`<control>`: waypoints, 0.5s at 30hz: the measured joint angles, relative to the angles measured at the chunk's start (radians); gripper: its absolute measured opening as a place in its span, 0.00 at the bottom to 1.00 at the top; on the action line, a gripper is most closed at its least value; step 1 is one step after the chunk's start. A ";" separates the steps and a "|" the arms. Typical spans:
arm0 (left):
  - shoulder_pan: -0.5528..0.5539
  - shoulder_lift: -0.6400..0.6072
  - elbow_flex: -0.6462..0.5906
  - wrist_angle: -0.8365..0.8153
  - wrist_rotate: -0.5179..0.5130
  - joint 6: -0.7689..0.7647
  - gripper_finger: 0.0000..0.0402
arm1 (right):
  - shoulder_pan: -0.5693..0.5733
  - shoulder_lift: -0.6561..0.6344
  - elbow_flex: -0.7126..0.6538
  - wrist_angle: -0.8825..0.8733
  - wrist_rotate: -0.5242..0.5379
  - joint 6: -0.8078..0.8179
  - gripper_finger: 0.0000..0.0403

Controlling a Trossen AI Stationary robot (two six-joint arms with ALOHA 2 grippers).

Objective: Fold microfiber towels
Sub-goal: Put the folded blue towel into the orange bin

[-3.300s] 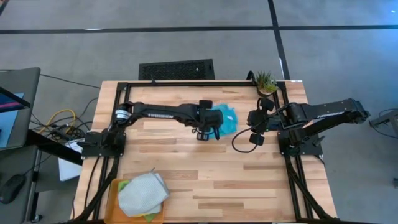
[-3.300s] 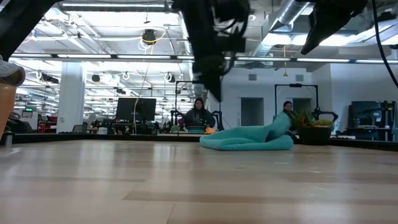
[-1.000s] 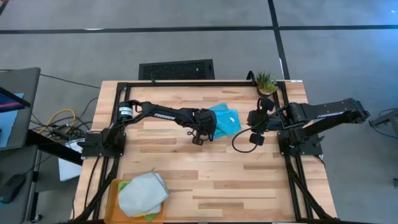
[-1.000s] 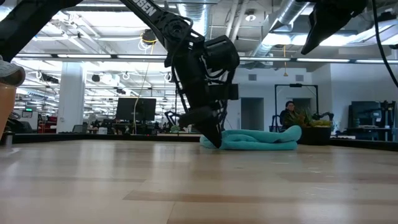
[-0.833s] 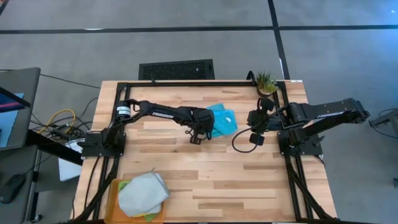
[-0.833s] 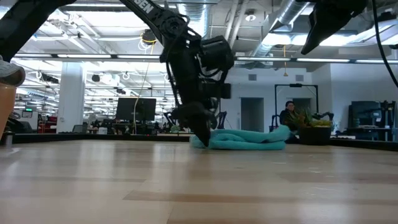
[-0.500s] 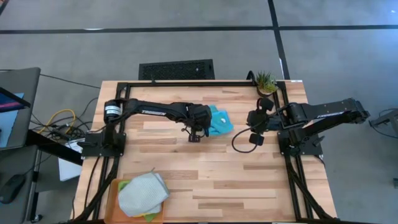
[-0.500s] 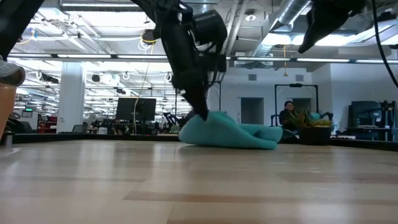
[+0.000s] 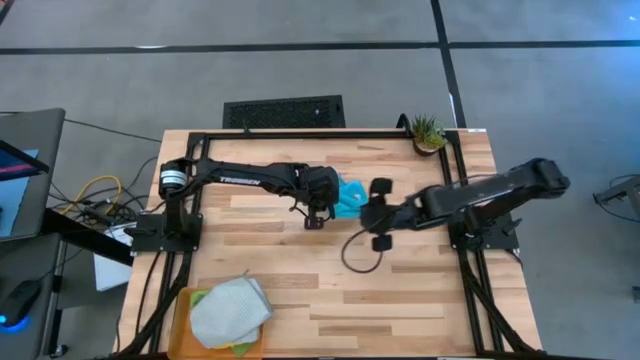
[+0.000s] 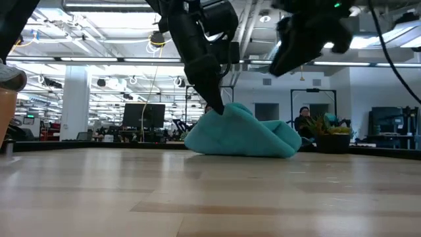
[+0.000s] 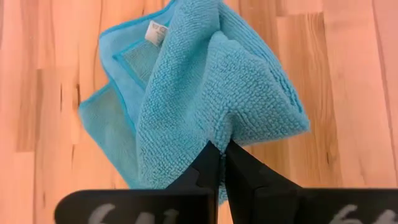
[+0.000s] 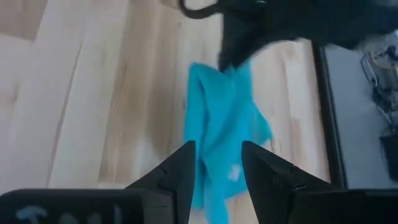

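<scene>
The turquoise microfiber towel [image 9: 352,194] lies bunched in a mound [image 10: 243,137] on the table's far middle, its white tag [image 11: 155,31] facing up. My left gripper [image 9: 336,198] is shut on the towel's raised peak [image 10: 220,110]. My right gripper [image 9: 363,207] hovers open just right of the towel and above it [image 10: 279,63], touching nothing; in its wrist view its fingers [image 12: 217,152] frame the towel [image 12: 227,115]. A light grey towel [image 9: 230,310] lies on the orange tray [image 9: 186,300] at the near left, over a green one [image 9: 199,297]. My left gripper pinches a bunched fold of the turquoise towel [image 11: 219,132] between its two fingertips. The fingers come from above, slanting down from the table's left. The pinched fold stands up as a peak, and the rest of the towel sags from it onto the table.
A small potted plant [image 9: 427,132] stands at the far right corner. A black cable loop [image 9: 355,255] hangs under the right arm. Bare wood stretches across the table's middle and near right. The black frame rails [image 9: 300,133] run along the table's edges.
My left gripper has come down, shut on a fold of the turquoise towel and lifted it toward the table's left. The towel has slid left and gone from lying low to a mound with a peak. My right gripper has swung down and left toward the towel.
</scene>
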 joint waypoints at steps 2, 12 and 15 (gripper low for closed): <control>0.000 0.000 0.000 0.004 0.004 -0.010 0.00 | -0.004 0.052 0.000 0.077 -0.001 -0.019 0.38; 0.001 -0.008 0.000 0.008 0.007 -0.015 0.00 | -0.034 0.201 -0.002 0.223 0.001 -0.056 0.38; 0.000 -0.008 0.000 0.009 0.007 -0.014 0.00 | -0.048 0.230 0.000 0.233 -0.006 -0.056 0.38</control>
